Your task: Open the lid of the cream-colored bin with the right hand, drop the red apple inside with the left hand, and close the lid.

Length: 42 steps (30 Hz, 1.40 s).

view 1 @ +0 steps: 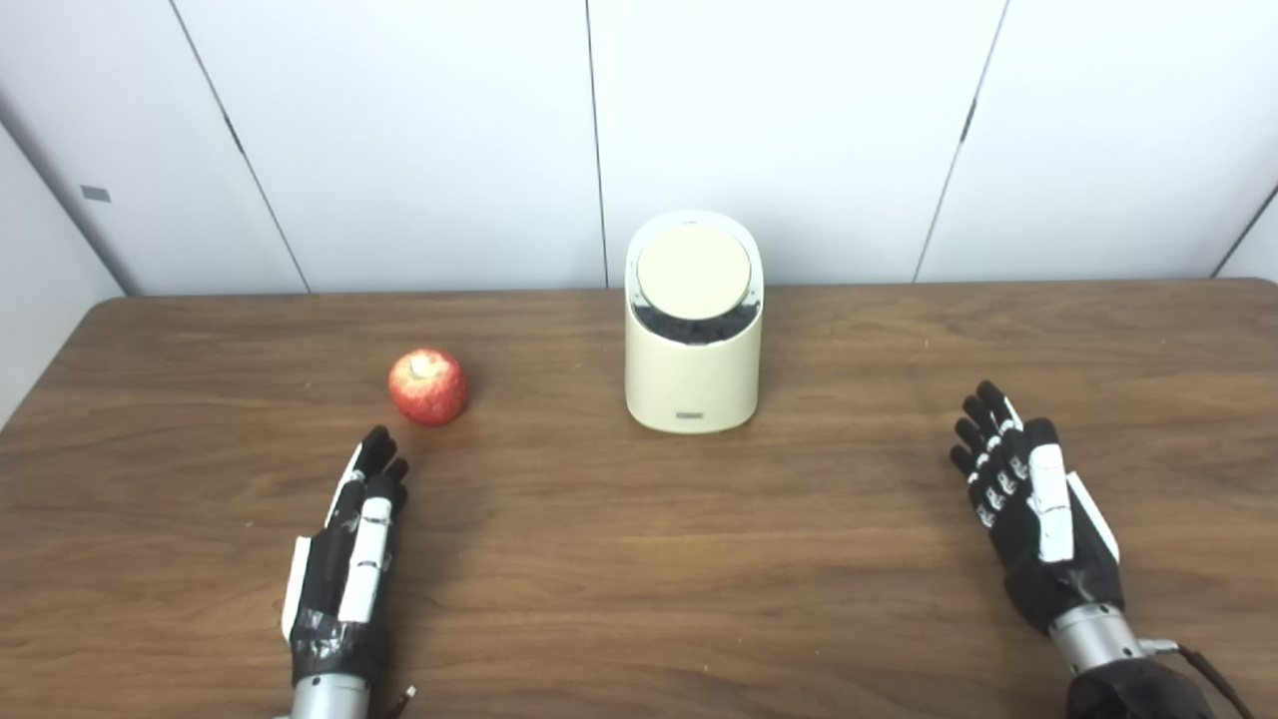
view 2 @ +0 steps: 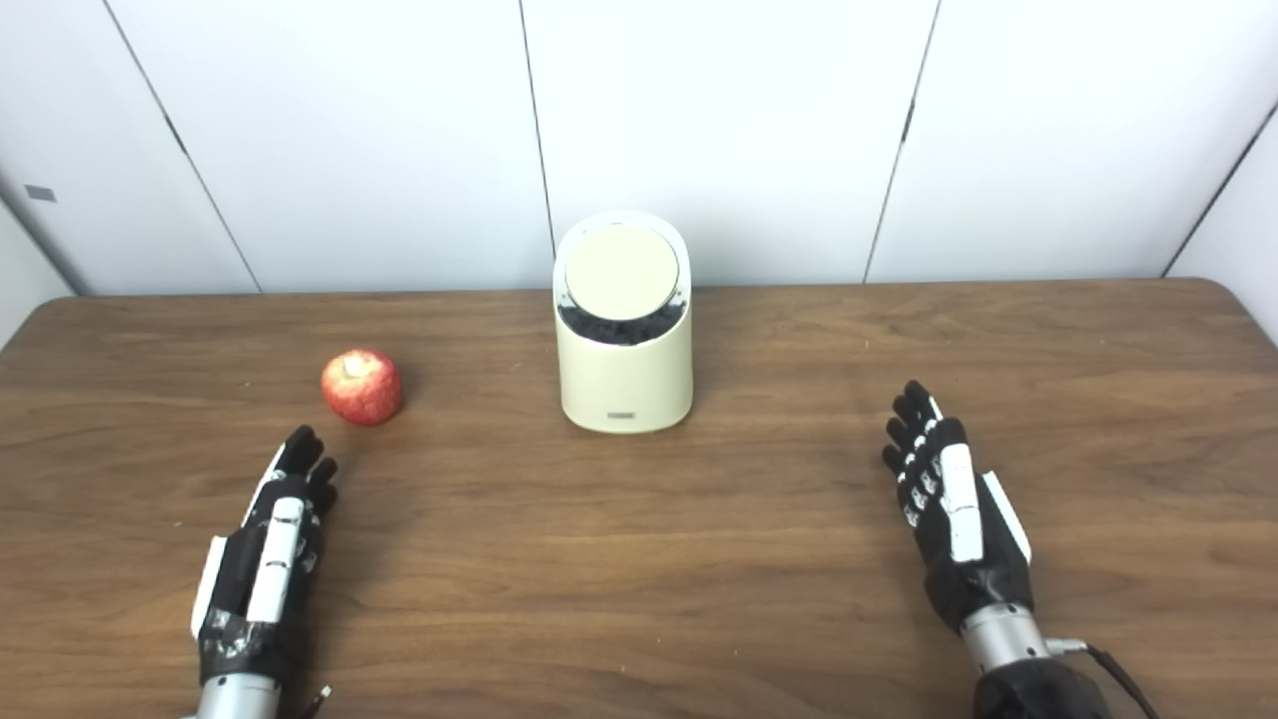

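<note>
With both the left hand (view 1: pixel 344 559) and right hand (view 1: pixel 1038 514) hovering empty, fingers extended, above the bench (view 1: pixel 639 559), the right is seemingly preparing to lift the lid (view 1: pixel 693 265) of the cream-colored bin (view 1: pixel 692 374), the red apple (view 1: pixel 427 386) sitting left of it.

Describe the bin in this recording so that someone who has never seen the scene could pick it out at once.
On the brown wooden table, look to the middle, near the far edge by the white wall panels. There stands the cream-colored bin, upright and rounded, with a round slanted lid facing the camera. The only other thing nearby is the red apple to its left, far smaller and round.
</note>
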Available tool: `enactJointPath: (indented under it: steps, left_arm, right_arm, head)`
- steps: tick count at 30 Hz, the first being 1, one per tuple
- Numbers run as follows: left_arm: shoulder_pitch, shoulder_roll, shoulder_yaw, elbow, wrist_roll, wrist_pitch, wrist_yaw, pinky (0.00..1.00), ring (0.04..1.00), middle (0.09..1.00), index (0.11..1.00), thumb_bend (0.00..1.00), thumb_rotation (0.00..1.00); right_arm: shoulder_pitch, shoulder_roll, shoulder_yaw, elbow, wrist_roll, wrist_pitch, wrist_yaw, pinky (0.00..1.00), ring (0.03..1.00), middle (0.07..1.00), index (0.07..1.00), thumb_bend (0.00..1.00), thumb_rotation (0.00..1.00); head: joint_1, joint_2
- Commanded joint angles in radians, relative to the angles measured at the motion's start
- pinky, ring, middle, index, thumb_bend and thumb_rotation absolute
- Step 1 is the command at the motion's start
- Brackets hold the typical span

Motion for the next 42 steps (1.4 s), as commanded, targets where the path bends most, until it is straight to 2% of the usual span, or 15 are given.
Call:
enactJointPath:
  steps: [1, 13, 16, 19, 23, 27, 29, 32, 34, 36, 37, 41, 42]
  left_arm:
    - [-0.001, 0.0, -0.004, -0.005, -0.007, -0.016, -0.009, 0.99, 0.962, 0.97, 0.96, 0.35, 0.68]
    - [0.001, 0.002, -0.005, -0.008, 0.0, -0.013, -0.006, 0.99, 0.965, 0.975, 0.961, 0.35, 0.69]
    - [0.0, 0.003, -0.006, -0.001, 0.005, -0.024, -0.008, 0.99, 0.959, 0.971, 0.963, 0.36, 0.68]
    - [-0.001, 0.006, -0.008, 0.014, 0.009, -0.037, -0.013, 0.99, 0.964, 0.977, 0.97, 0.34, 0.69]
    - [0.0, 0.006, -0.016, 0.038, 0.034, -0.065, -0.01, 0.99, 0.966, 0.977, 0.974, 0.35, 0.68]
    - [0.003, -0.002, -0.022, 0.055, 0.041, -0.093, -0.01, 0.97, 0.96, 0.971, 0.969, 0.36, 0.64]
    - [0.004, -0.002, -0.025, 0.06, 0.043, -0.103, -0.012, 0.98, 0.961, 0.973, 0.973, 0.33, 0.62]
    - [0.005, 0.0, -0.028, 0.066, 0.052, -0.114, -0.012, 0.99, 0.961, 0.973, 0.978, 0.32, 0.6]
    - [0.007, 0.0, -0.029, 0.067, 0.053, -0.113, -0.011, 1.0, 0.966, 0.978, 0.985, 0.32, 0.59]
    - [0.01, 0.001, -0.033, 0.063, 0.057, -0.106, -0.012, 1.0, 0.972, 0.984, 0.991, 0.31, 0.58]
    - [0.011, 0.001, -0.035, 0.062, 0.06, -0.104, -0.012, 1.0, 0.98, 0.989, 0.997, 0.31, 0.58]
    - [0.014, -0.007, -0.039, 0.055, 0.062, -0.093, -0.007, 1.0, 0.985, 0.991, 0.997, 0.3, 0.55]
    - [0.015, -0.009, -0.04, 0.052, 0.062, -0.092, -0.006, 1.0, 0.985, 0.992, 0.998, 0.29, 0.54]
  right_arm:
    - [-0.02, 0.0, -0.004, -0.014, -0.002, -0.054, -0.002, 1.0, 1.0, 1.0, 1.0, 0.56, 1.0]
    - [-0.023, 0.001, -0.002, -0.003, -0.003, -0.07, 0.001, 1.0, 1.0, 1.0, 1.0, 0.54, 1.0]
    - [-0.024, 0.0, 0.002, 0.001, -0.014, -0.077, -0.002, 1.0, 1.0, 1.0, 1.0, 0.55, 1.0]
    - [-0.021, -0.002, 0.004, 0.012, -0.024, -0.097, 0.0, 1.0, 1.0, 1.0, 1.0, 0.57, 0.98]
    - [-0.012, -0.007, 0.01, 0.022, -0.044, -0.125, 0.003, 1.0, 1.0, 1.0, 1.0, 0.6, 0.87]
    - [-0.01, -0.012, 0.011, 0.033, -0.066, -0.153, 0.002, 1.0, 1.0, 0.999, 1.0, 0.64, 0.8]
    - [-0.013, -0.009, 0.01, 0.028, -0.069, -0.144, -0.005, 1.0, 1.0, 1.0, 1.0, 0.66, 0.78]
    - [-0.024, -0.003, 0.012, 0.01, -0.083, -0.117, -0.021, 1.0, 0.998, 0.99, 1.0, 0.68, 0.69]
    - [-0.033, -0.002, 0.016, 0.01, -0.091, -0.115, -0.026, 1.0, 1.0, 0.995, 0.997, 0.66, 0.59]
    - [-0.058, 0.006, 0.024, 0.016, -0.109, -0.127, -0.035, 1.0, 1.0, 0.993, 0.992, 0.66, 0.55]
    - [-0.068, 0.01, 0.027, 0.019, -0.114, -0.131, -0.04, 0.98, 0.989, 0.986, 0.984, 0.69, 0.52]
    - [-0.133, 0.019, 0.068, 0.044, -0.255, -0.156, -0.097, 0.93, 0.939, 0.946, 0.954, 0.77, 0.51]
    - [-0.151, 0.021, 0.078, 0.045, -0.278, -0.148, -0.106, 0.95, 0.945, 0.947, 0.954, 0.8, 0.51]
  head:
    - [-0.001, 0.001]
    - [-0.003, -0.001]
    - [-0.012, -0.013]
    - [-0.02, -0.056]
    - [-0.018, -0.099]
    - [-0.011, -0.133]
    - [-0.009, -0.14]
    - [-0.009, -0.148]
    - [-0.012, -0.161]
    - [-0.009, -0.177]
    - [-0.009, -0.179]
    - [-0.008, -0.194]
    - [-0.007, -0.198]
